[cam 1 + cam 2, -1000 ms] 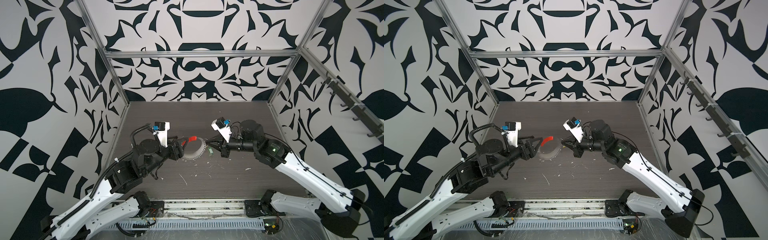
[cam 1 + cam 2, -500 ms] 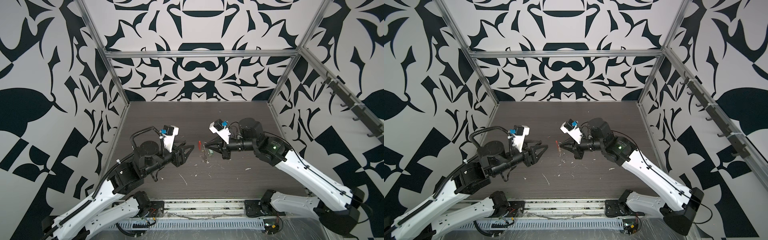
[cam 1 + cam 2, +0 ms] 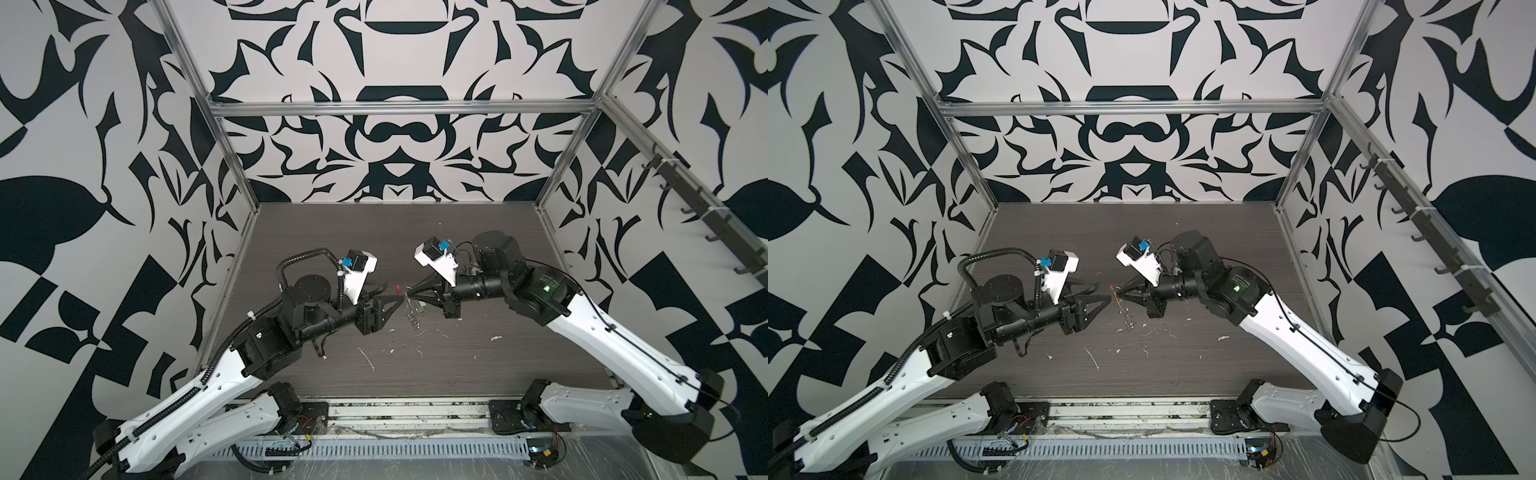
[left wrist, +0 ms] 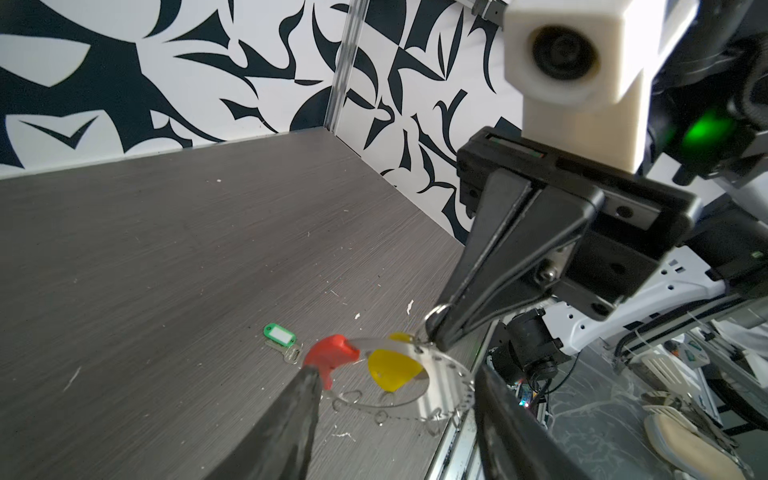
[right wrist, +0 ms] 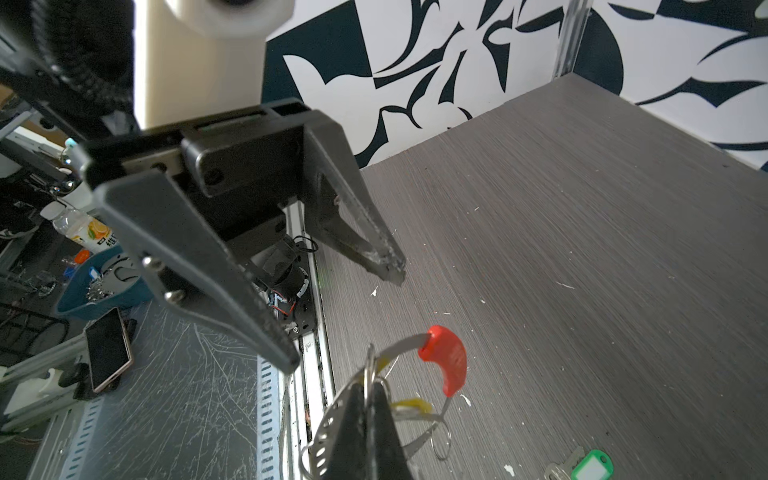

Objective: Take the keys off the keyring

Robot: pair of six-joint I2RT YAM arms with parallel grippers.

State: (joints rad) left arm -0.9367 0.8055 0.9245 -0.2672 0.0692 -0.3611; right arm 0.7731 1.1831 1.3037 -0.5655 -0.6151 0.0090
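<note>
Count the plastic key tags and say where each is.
2. The green tag lies on the tabletop with its key, apart from the keyring. The yellow tag hangs on the keyring, which the right gripper pinches. None seems hidden.

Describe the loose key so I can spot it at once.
On the dark wood-grain table, near the keyring pinched by the right gripper, one key lies flat by itself. Its tag is green with a white label; the yellow-tagged key is up at the keyring.

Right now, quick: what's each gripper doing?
Left gripper: open, holding nothing.
Right gripper: closed on the keyring.
</note>
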